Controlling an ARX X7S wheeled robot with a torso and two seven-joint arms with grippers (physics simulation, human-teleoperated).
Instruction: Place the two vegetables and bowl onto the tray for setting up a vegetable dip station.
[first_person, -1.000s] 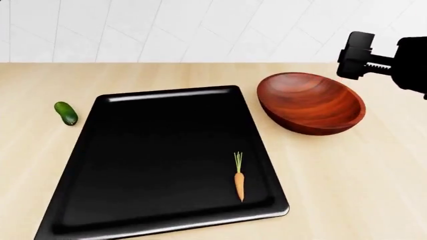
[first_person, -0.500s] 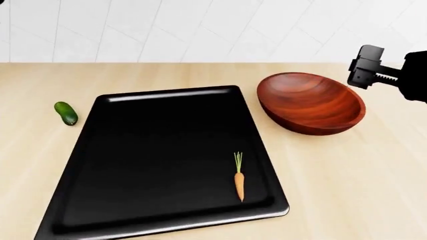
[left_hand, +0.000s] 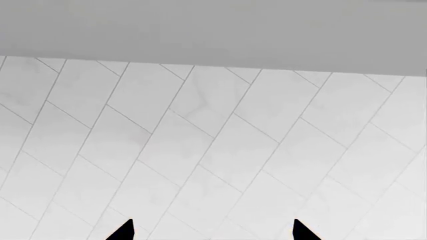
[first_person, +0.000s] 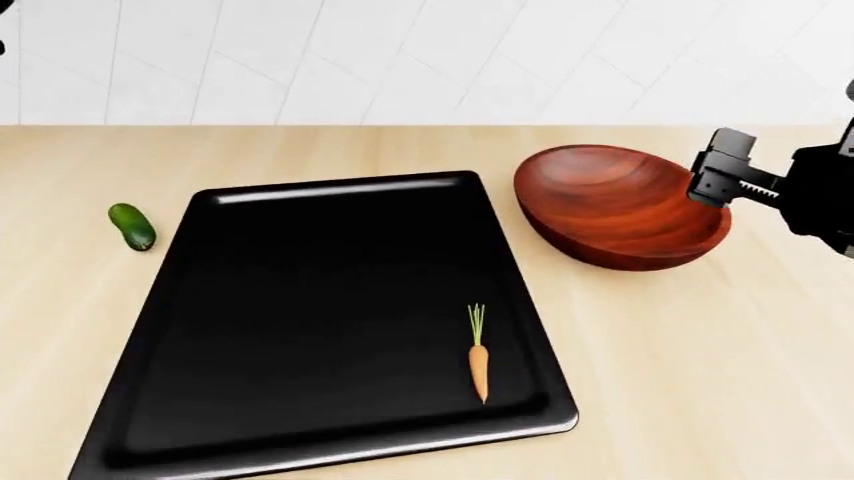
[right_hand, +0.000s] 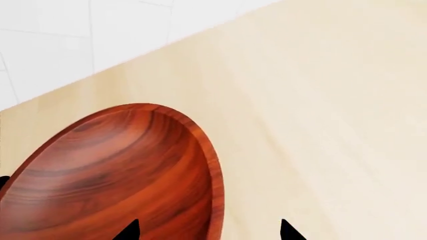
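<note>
Carrot (first_person: 478, 372) on tray (first_person: 267, 300), no legible writing

Pale wooden counter (first_person: 694, 340), white tiled wall (first_person: 400, 60)

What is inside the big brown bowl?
Nothing shows inside the bowl: only bare wood. The right claw covers a small bit of its rim. The carrot lies on the tray.

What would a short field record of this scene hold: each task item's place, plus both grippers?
carrot: on the tray, near its front right corner
cucumber: on the counter, left of the tray
bowl: on the counter, right of the tray
right gripper: open, over the bowl's right rim
left gripper: open, facing wall tiles
</note>
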